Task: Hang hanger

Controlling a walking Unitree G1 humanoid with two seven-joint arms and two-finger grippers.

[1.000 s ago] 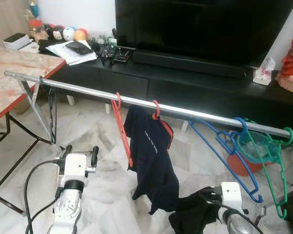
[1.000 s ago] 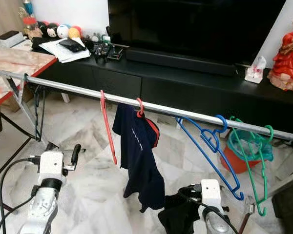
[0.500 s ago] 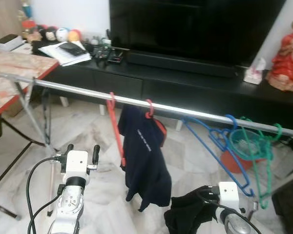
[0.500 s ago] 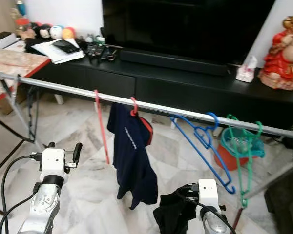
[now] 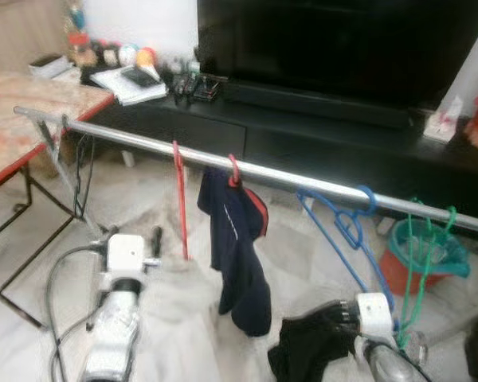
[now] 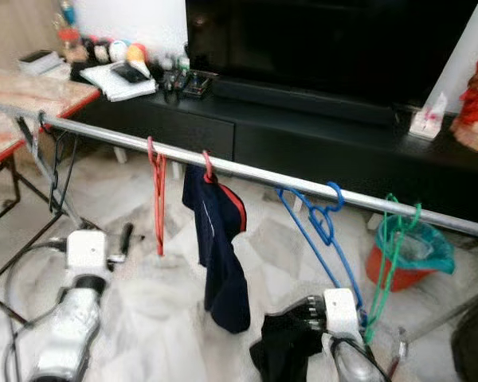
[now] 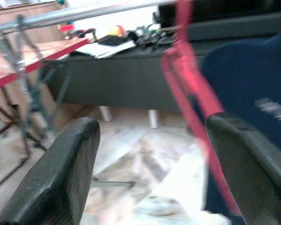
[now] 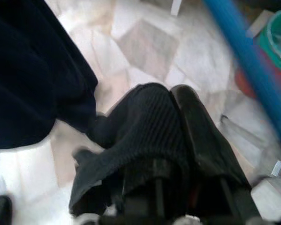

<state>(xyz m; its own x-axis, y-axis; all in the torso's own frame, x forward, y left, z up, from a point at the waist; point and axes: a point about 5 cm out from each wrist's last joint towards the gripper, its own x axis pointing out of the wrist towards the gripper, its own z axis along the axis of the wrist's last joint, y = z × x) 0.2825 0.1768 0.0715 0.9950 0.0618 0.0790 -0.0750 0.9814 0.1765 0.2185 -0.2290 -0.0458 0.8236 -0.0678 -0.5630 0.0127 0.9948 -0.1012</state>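
A silver rail (image 5: 287,177) runs across in front of me. On it hang an empty red hanger (image 5: 179,199), a red hanger with a navy shirt (image 5: 237,239), a blue hanger (image 5: 342,231) and a green hanger (image 5: 418,255). My left gripper (image 5: 134,233) is open, low and just left of the empty red hanger. In the left wrist view the red hanger (image 7: 192,89) lies ahead between the spread fingers (image 7: 61,173). My right gripper (image 5: 334,317) is shut on a black garment (image 8: 145,131), below the blue hanger and right of the navy shirt.
A black TV console (image 5: 319,119) with a large TV stands behind the rail. A folding table with a red edge (image 5: 32,135) is at the left. An orange bucket with a teal liner (image 5: 430,259) sits at the right on the marble floor.
The whole picture has shifted and blurred, so the camera has moved. Both arms keep about the same pose, the right still holding the black garment.
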